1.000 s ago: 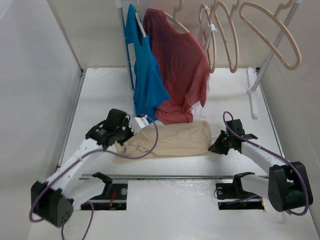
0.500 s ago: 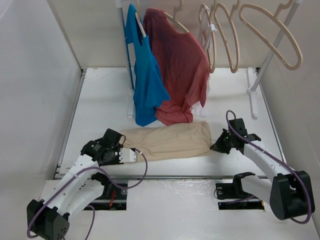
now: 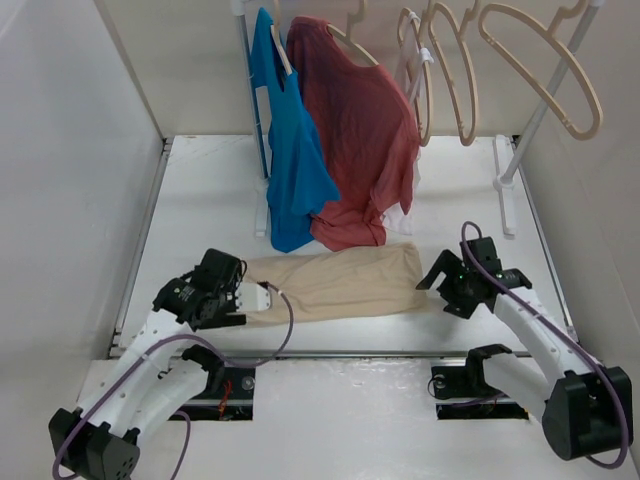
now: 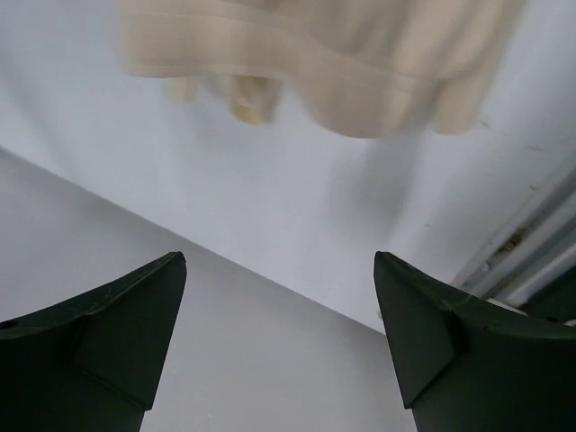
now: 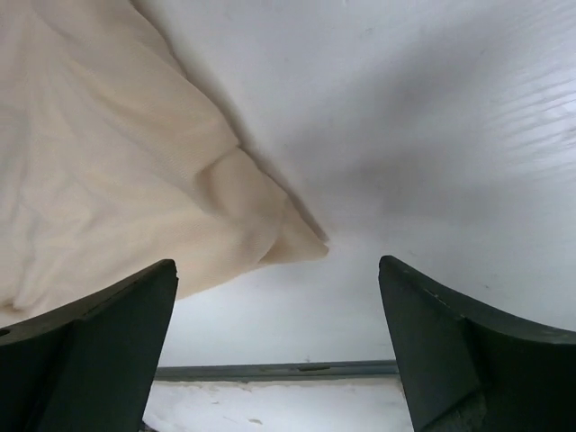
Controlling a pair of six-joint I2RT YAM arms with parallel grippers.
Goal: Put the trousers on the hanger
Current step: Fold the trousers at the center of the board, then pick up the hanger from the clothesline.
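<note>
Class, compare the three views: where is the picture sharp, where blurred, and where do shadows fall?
Left wrist view: the trousers look blurred. Right wrist view: their wrinkles are crisp, with a soft shadow on the table beside the cloth. Top view: even light, only faint shadows.

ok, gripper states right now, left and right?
Left gripper: open, holding nothing.
Right gripper: open, holding nothing; the trousers lie just ahead of it.
</note>
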